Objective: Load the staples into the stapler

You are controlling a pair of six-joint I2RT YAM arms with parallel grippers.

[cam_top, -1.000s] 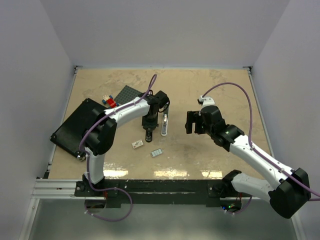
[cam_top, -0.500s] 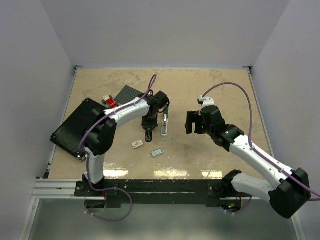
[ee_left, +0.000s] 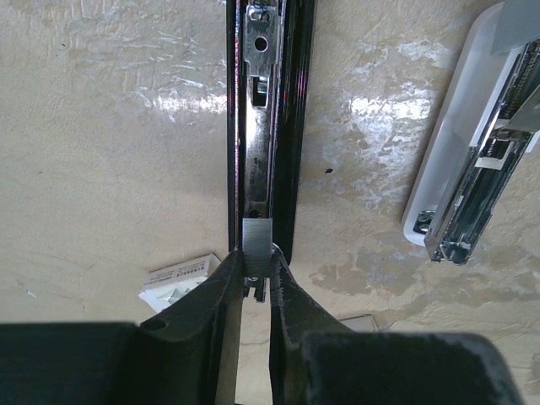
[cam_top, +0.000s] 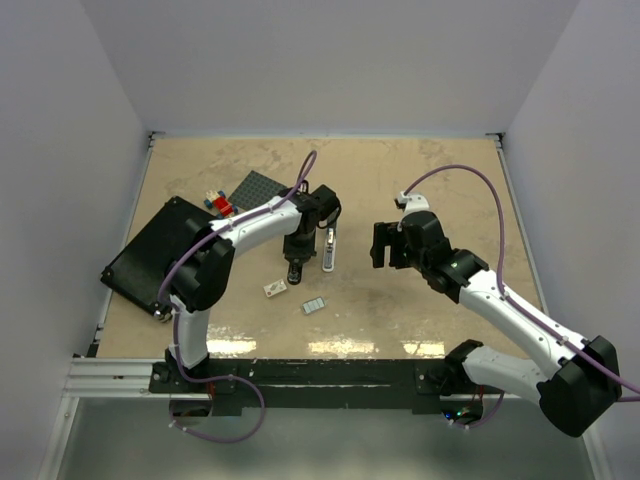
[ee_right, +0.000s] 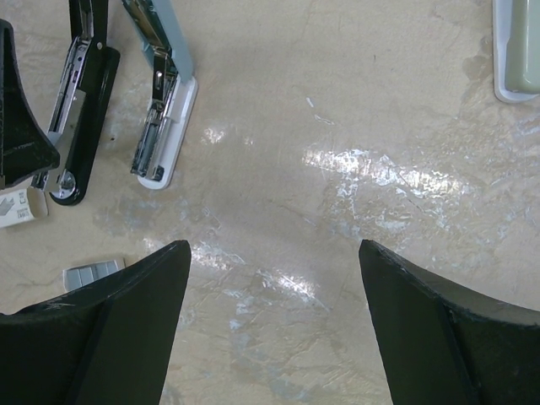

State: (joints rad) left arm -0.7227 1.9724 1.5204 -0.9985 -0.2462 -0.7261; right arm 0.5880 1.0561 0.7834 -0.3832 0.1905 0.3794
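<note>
Tabletop (cam_top: 430, 180), left pincer (ee_left: 256, 266) tight on staples (ee_left: 256, 232)

L arm (cam_top: 245, 222): comes up from its base at lower left of the top view, elbow bent at mid-left. Forearm runs up-right to frame centre and the wrist folds over, so L gripper (cam_top: 296, 264) points straight down. In the L wrist view the fingertips (ee_left: 221, 291) come up from the bottom edge, nearly closed, pinching a small grey staple strip (ee_left: 256, 240) betw. them.

R arm (cam_top: 510, 305): base at lower centre-right, elbow pushed out to the lower right corner, forearm slants up-left to just right of centre. R gripper (cam_top: 381, 245) faces left twd the L one, well apart from it. R wrist view: jaws spread wide, fingers (ee_right: 126, 312) at lower left & lower right.
</note>
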